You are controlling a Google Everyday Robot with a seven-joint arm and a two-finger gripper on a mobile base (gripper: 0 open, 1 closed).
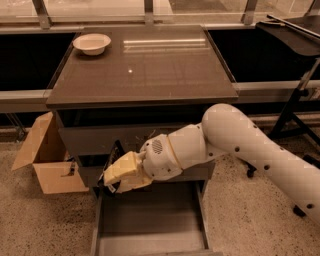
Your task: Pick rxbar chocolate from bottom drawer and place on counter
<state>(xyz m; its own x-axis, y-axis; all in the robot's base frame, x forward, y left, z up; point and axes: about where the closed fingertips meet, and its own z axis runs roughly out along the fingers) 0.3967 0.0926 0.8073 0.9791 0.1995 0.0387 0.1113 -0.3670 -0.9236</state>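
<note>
claw [109,180] pinching the black rxbar chocolate [117,150], hanging just above the pulled-out bottom drawer [150,220], plain grey floor showing, white bowl [92,43] on the bench's [150,70] back-left corner, open cardboard box [45,160] beside

This looks like a robot test space in a lab or office building, not a home. A lone drawer cabinet with a glossy counter [150,75] stands on a speckled terrazzo floor [250,220]. An open cardboard box [47,160] sits on the floor at lower left, and a black metal stand [295,110] is at right. Metal-framed glazing [148,7] runs along the top edge. The gripper [116,176] hangs at lower centre, in front of the cabinet's drawers.
</note>
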